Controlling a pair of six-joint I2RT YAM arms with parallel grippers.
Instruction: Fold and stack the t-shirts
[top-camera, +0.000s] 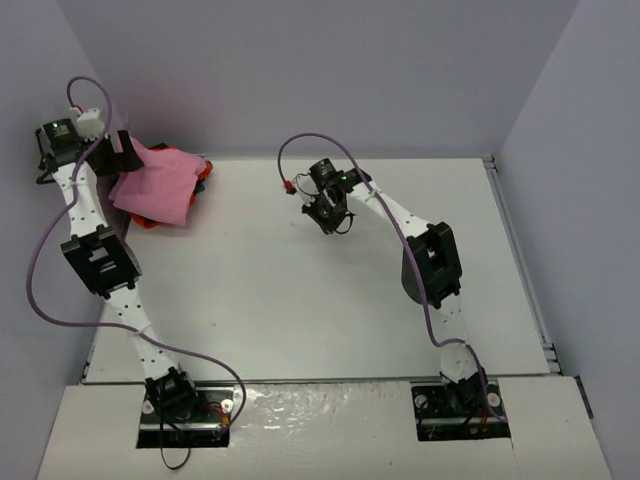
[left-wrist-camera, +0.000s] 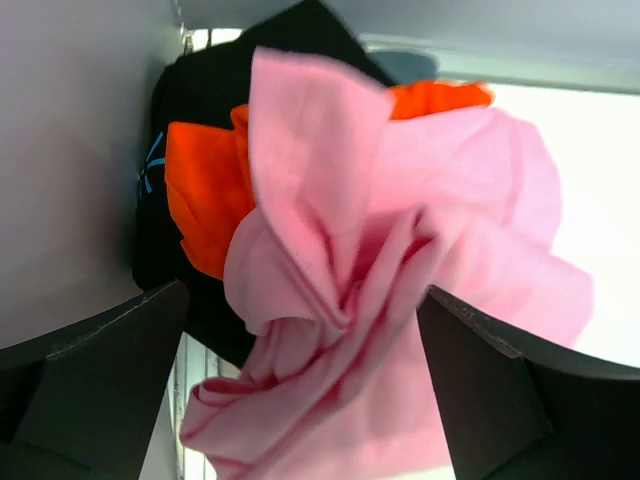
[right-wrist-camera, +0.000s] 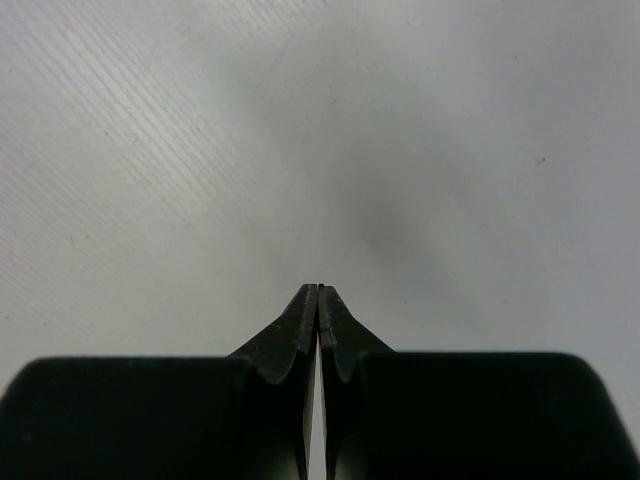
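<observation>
Left gripper (left-wrist-camera: 305, 300) spread wide, holding nothing; loosely folded pink t-shirt (left-wrist-camera: 420, 170) may slump crumpled off far-left orange t-shirt (left-wrist-camera: 200, 190). Right gripper (right-wrist-camera: 318, 292) closed, empty.

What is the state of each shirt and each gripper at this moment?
Pink shirt: loosely folded, rumpled on one side, lying over the other two.
Orange shirt: crumpled, mostly covered by the pink one.
Black shirt: lowest, mostly covered.
Left gripper: open, jaws on either side of the pink shirt.
Right gripper: shut, empty, over the table.
</observation>
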